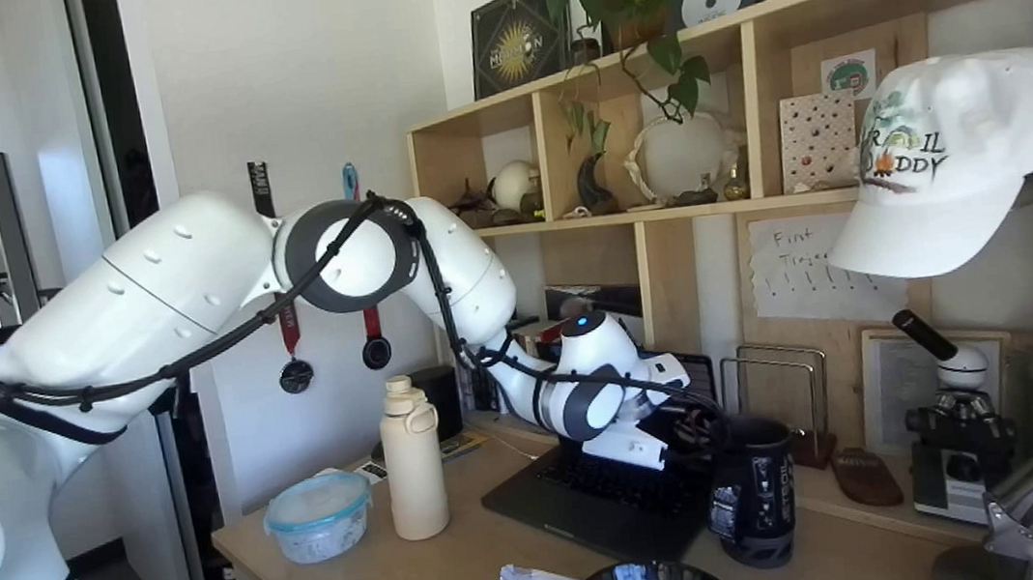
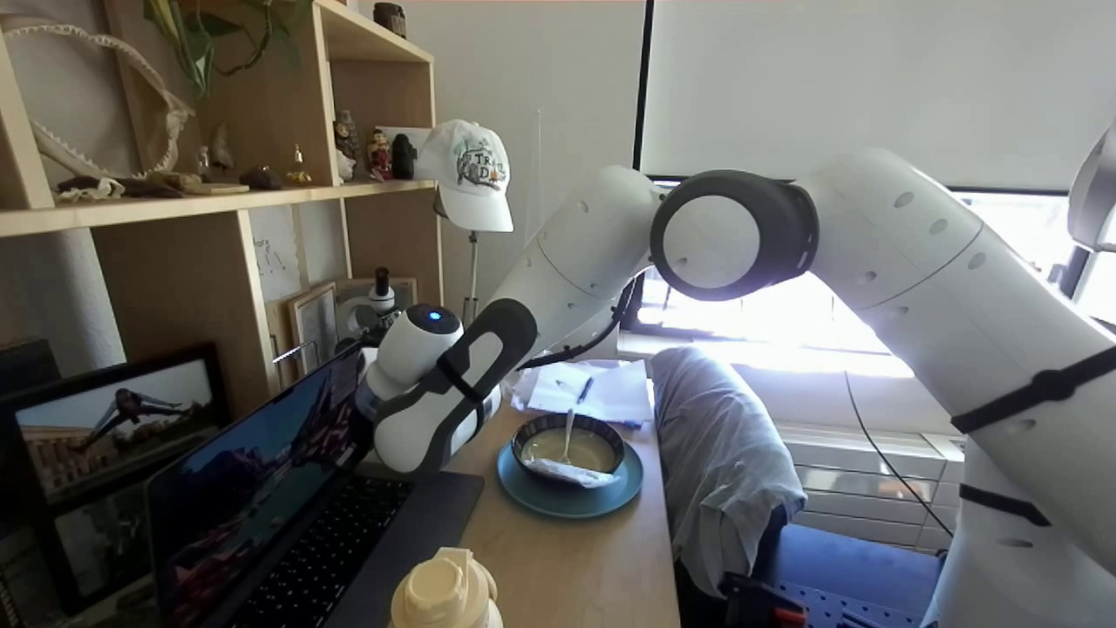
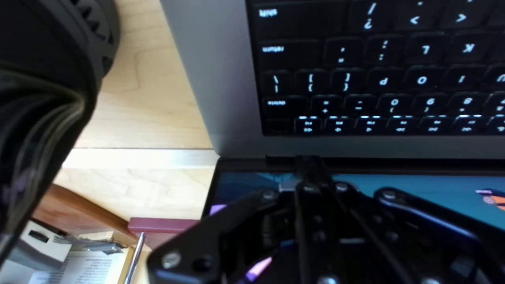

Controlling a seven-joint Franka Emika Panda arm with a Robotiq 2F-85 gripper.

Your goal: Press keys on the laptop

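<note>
Laptop (image 1: 594, 500), dark keys (image 3: 383, 81), beneath end effector (image 3: 310, 165)

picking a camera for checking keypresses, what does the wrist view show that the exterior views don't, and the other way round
Only the wrist view shows readable labels, such as on the return key and delete key, and lets you see clearly that the tool is shut.
Only the exterior views show the arm, the white cap, the cream bottle and the bowl.
Both kinds share the laptop, with its rows of keys, and the wooden desk.
</note>
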